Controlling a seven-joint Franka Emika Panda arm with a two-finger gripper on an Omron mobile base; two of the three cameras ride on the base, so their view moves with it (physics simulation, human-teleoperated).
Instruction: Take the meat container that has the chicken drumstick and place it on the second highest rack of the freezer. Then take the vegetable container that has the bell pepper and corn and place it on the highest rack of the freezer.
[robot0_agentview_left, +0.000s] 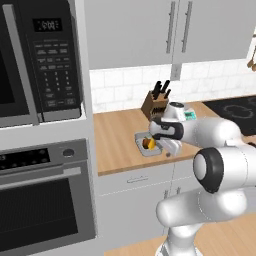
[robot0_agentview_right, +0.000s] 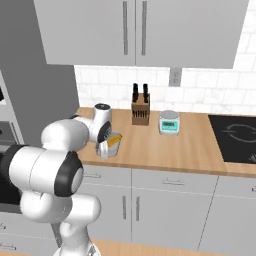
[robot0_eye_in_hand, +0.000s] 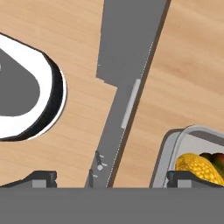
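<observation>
The vegetable container is a small grey tray on the wooden counter near its front edge, with the yellow corn and the dark bell pepper inside. From the right base camera the tray sits just beside the arm's wrist. My gripper hangs open above the counter's edge, pointing down. Its right fingertip is over the tray's near rim, and the left one is out past the counter front. Nothing is held. The meat container, drumstick and freezer are out of view.
A knife block and a small kitchen scale stand at the back of the counter. A black cooktop lies to the right. The microwave and oven fill the tall unit on the left.
</observation>
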